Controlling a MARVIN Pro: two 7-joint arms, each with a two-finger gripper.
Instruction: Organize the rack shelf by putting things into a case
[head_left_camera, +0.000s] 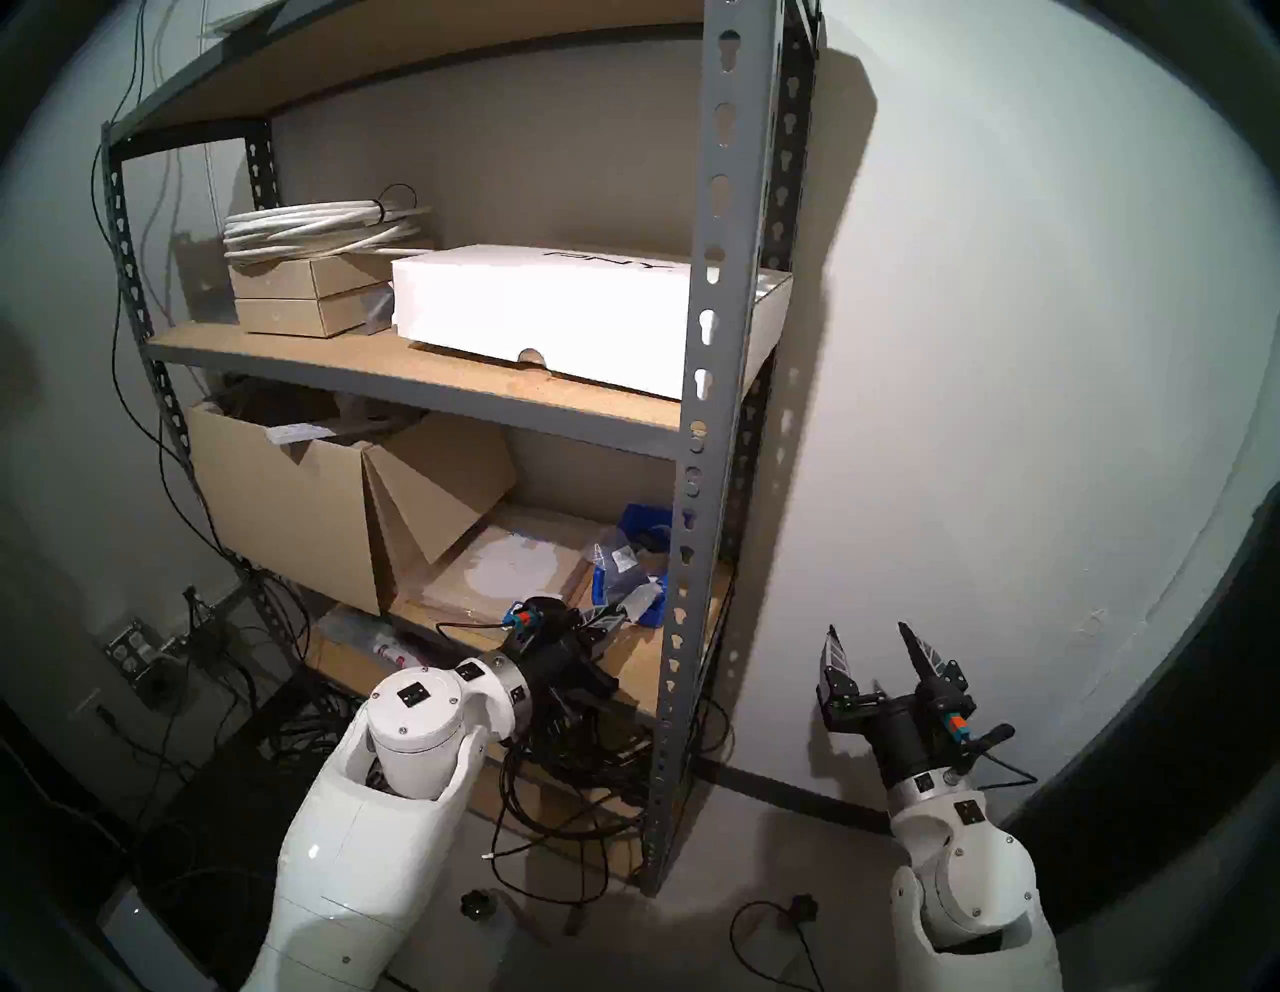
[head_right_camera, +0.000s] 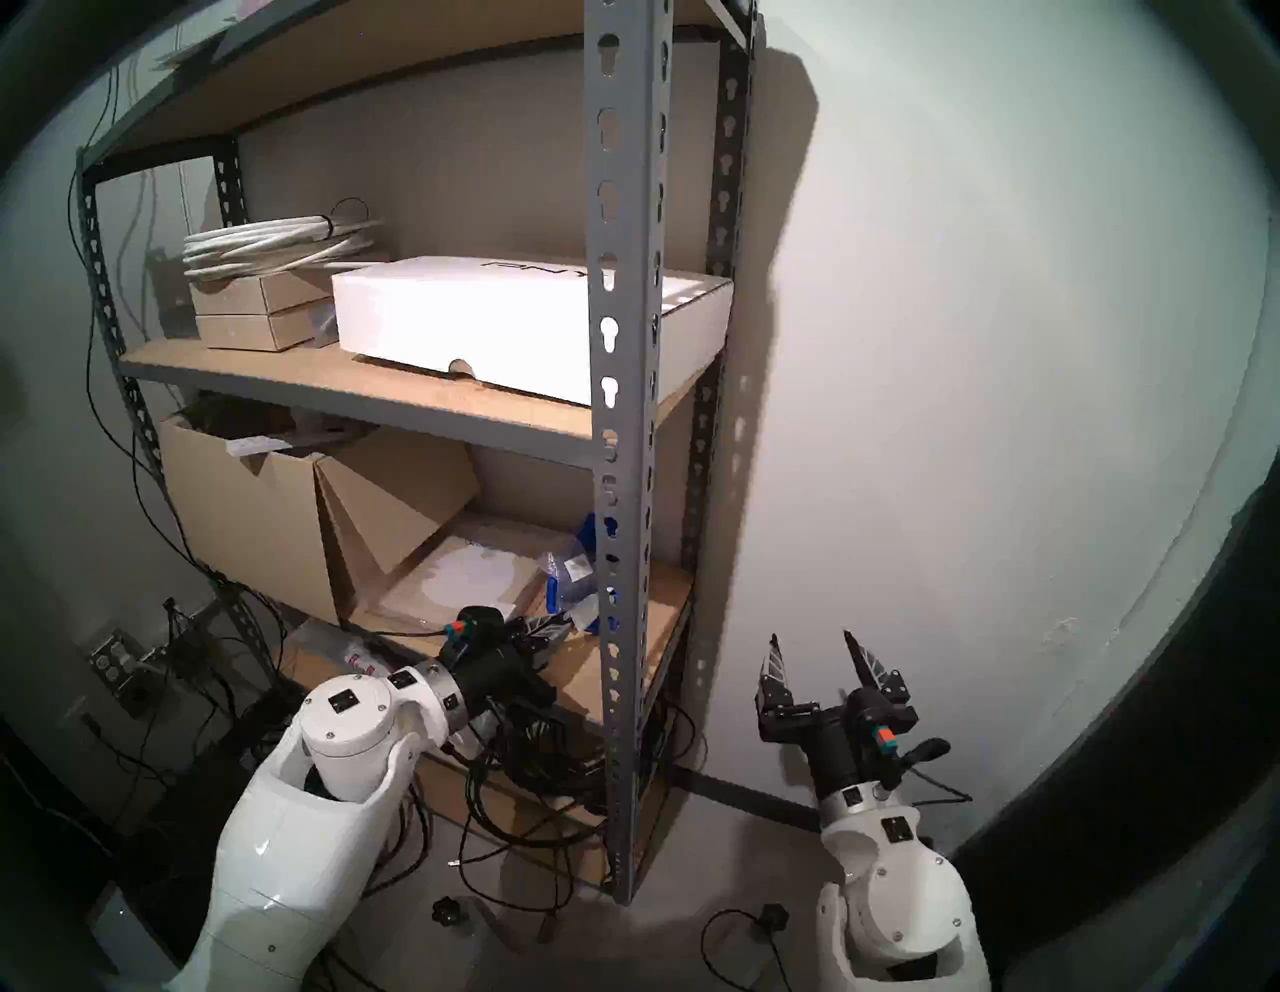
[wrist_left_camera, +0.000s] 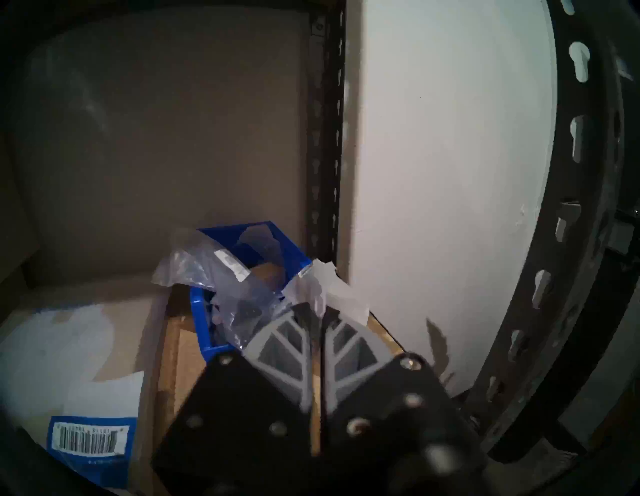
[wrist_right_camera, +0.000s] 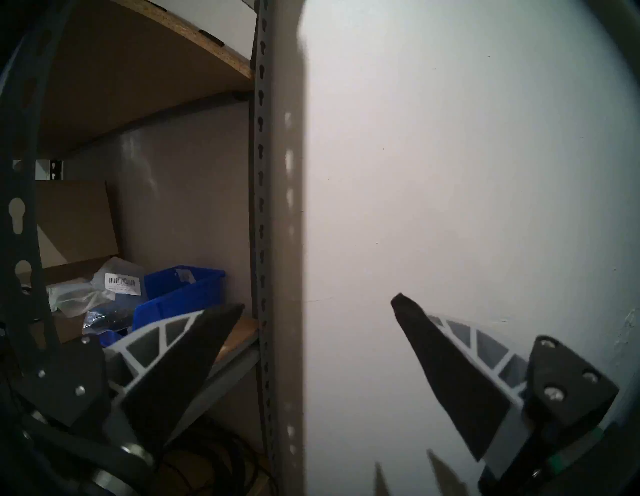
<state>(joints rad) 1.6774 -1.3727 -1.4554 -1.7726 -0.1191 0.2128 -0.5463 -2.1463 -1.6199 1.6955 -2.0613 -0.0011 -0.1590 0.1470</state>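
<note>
While our left gripper (wrist_left_camera: 316, 320) reaches onto the lower board of the rack shelf (head_left_camera: 720, 291), its grey ribbed fingers (wrist_left_camera: 284, 350) are pressed together on a small clear plastic bag (wrist_left_camera: 327, 291), whose pale crumpled end sticks out past the tips. We hold that bag just at the near right corner of the blue bin (wrist_left_camera: 273, 242), and from the wrist view we cannot tell whether it touches the bin's wall.

Taking the blue bin as our landmark: it sits on the same board, tight against the rack's rear right upright. More clear bags (wrist_left_camera: 204, 263) with white barcode labels are heaped in it and spill over its left rim. Left of the bin lies a flat tan cardboard box (head_left_camera: 512, 568) with a white circle on top, and a blue-and-white barcoded packet (wrist_left_camera: 90, 438) shows at that box's near edge in the wrist view. Farther left of the bin stands a large brown cardboard box (head_left_camera: 277, 499) with an open flap. On the board above the bin rests a flat white box (head_left_camera: 547, 312).

Our right gripper (head_left_camera: 874, 641) hangs well to the right of the bin, outside the rack and in front of the wall, its two fingers spread wide with nothing between them.
</note>
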